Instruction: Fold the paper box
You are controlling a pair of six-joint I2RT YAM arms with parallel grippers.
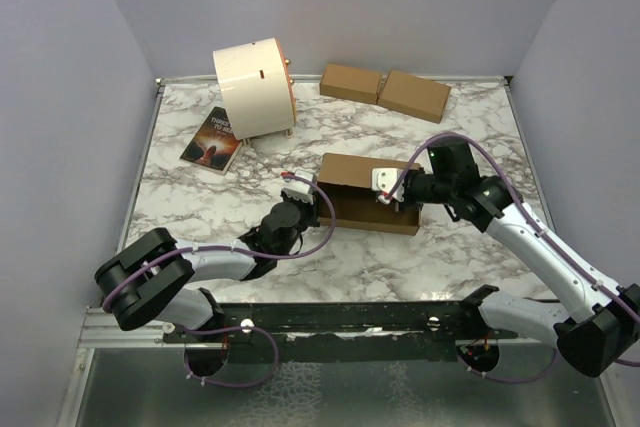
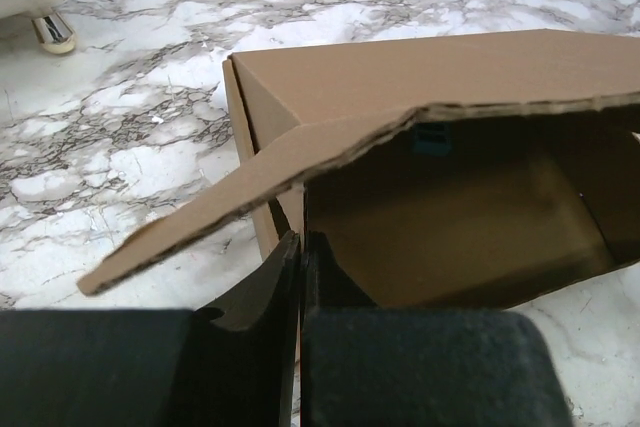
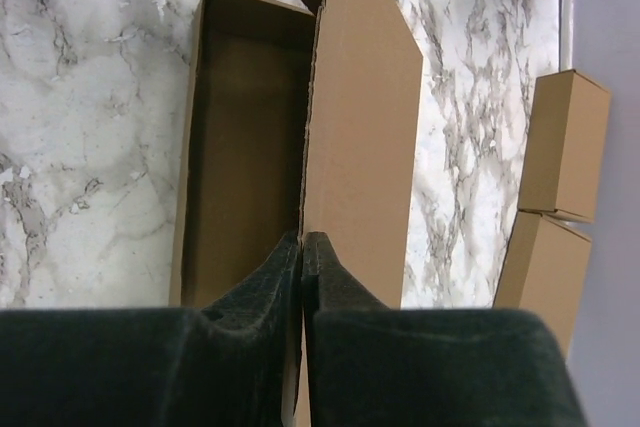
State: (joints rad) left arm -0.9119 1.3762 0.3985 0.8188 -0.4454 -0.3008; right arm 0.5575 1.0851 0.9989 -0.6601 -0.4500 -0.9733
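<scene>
Left gripper first: fingers squeezed together on the left end wall of the box, which sits mid-table on the marble, just ahead of both arms (lid partly raised, brown inside showing). Across to the right end, the right gripper is pinched tight on the edge of that lid, cardboard caught between its two fingers.

Brown paper box sits half-formed, trough open, lid flap raised.
</scene>
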